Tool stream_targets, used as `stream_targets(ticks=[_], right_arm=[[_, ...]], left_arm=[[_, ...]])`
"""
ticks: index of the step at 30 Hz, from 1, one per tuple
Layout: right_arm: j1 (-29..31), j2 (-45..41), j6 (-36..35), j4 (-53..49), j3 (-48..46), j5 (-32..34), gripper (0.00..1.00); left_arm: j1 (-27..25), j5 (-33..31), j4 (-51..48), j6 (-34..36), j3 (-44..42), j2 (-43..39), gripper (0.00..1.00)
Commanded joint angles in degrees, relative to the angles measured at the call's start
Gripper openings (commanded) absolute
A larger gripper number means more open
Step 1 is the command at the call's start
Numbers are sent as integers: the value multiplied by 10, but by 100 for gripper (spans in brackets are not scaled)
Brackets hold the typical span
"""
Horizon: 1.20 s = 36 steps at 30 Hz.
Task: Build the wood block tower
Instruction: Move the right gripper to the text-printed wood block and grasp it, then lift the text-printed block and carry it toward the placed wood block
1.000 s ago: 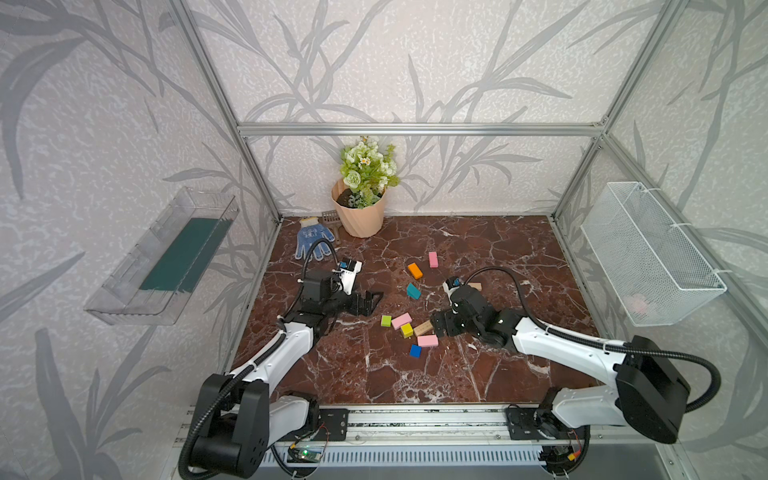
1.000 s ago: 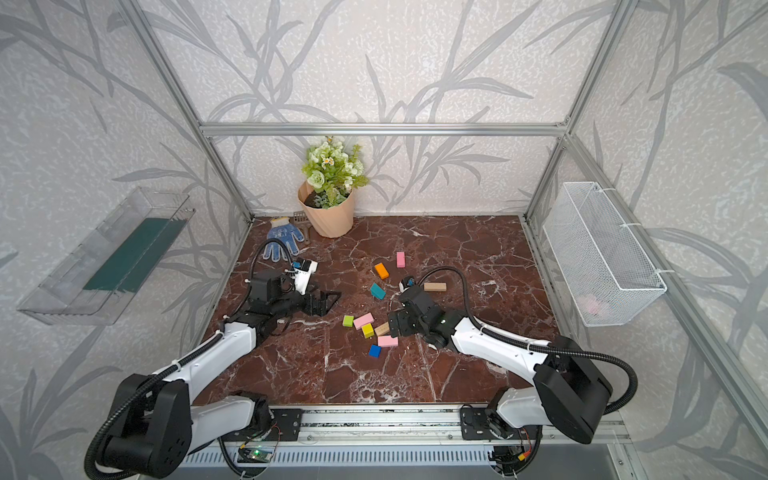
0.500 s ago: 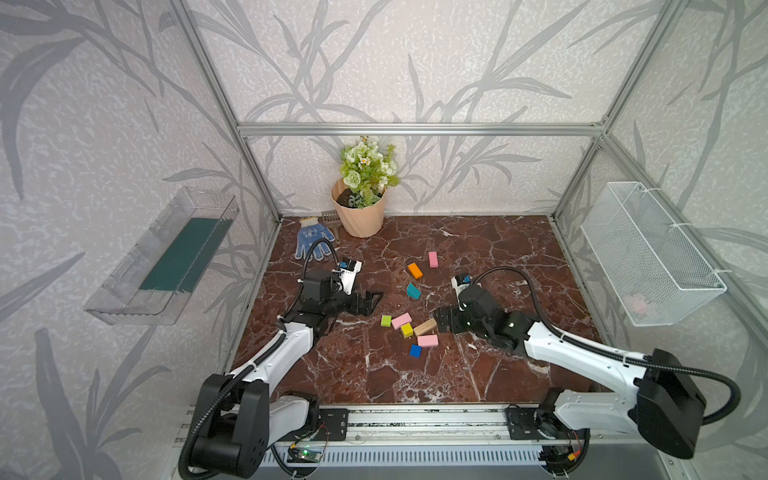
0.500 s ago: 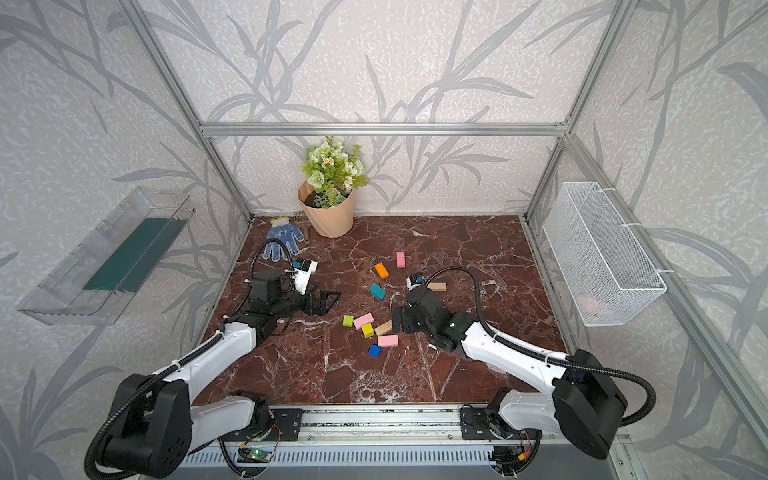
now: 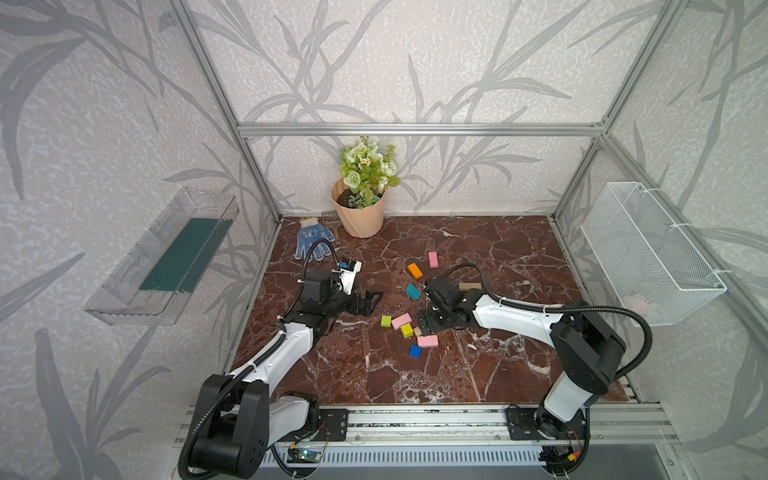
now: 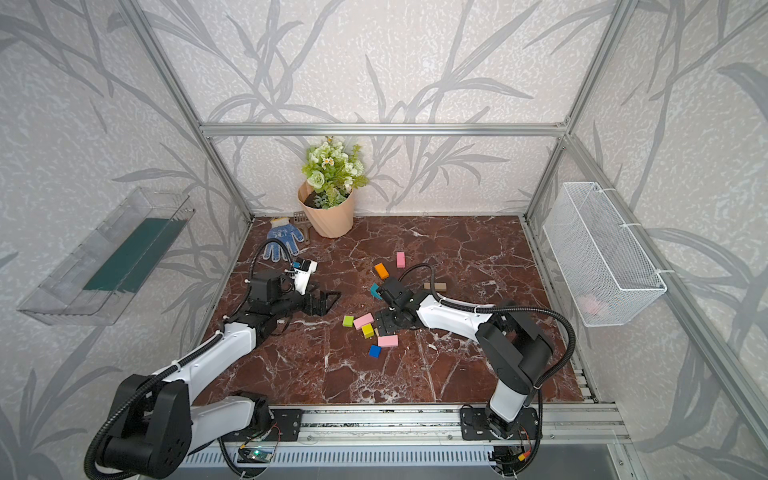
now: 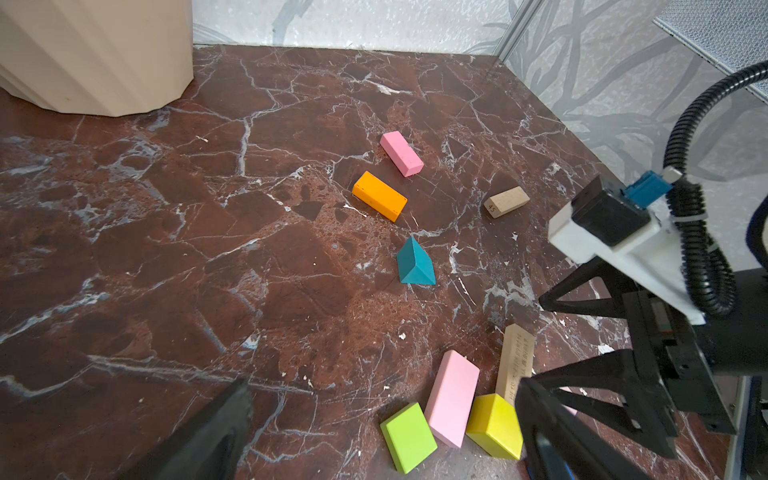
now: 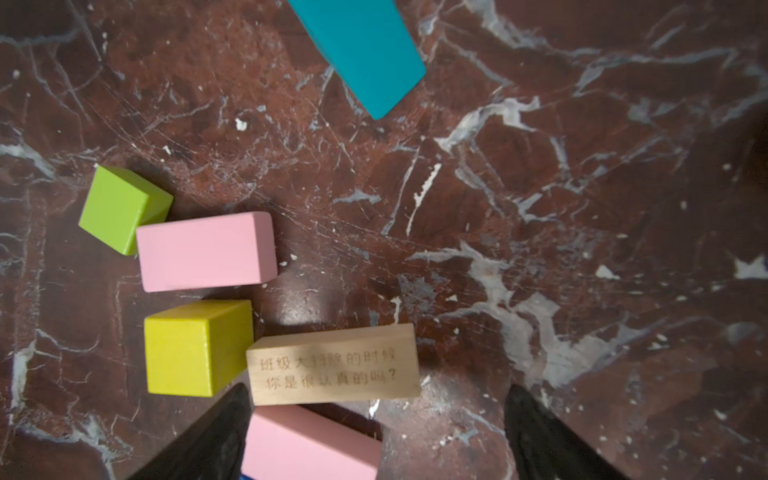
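Right pincer (image 5: 429, 325) hangs low over a cluster of wood blocks (image 5: 401, 320) on the marble desk (image 5: 498, 257). Its jaws are spread wide just by an engraved plain-wood bar (image 8: 332, 363), which touches a yellow cube (image 8: 195, 347), with two pink bars (image 8: 206, 251) and a lime cube (image 8: 120, 208) alongside. Left pincer (image 5: 371, 302), likewise spread and holding nothing, hovers apart. An orange block (image 5: 414, 270) and a teal block (image 5: 413, 291) lie singly farther back.

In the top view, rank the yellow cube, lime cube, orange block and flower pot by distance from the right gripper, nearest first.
From the right gripper:
1. yellow cube, just left of it
2. lime cube, farther left
3. orange block, toward the back
4. flower pot, at the back wall
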Motion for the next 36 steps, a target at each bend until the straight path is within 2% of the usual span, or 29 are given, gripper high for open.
stream_targets(ticks=[1, 8, 18, 31, 36], right_arm=[[12, 26, -21, -12, 30, -6, 92], [22, 64, -39, -23, 45, 21, 91], [42, 62, -50, -14, 38, 28, 91], [43, 88, -48, -38, 56, 54, 82], [43, 89, -48, -49, 61, 57, 73]], left_arm=[[0, -4, 10, 15, -2, -8, 99], [-1, -5, 9, 15, -2, -8, 99], [-1, -5, 9, 15, -1, -8, 99], [-2, -5, 11, 16, -2, -9, 99], [-1, -4, 10, 16, -3, -9, 99]])
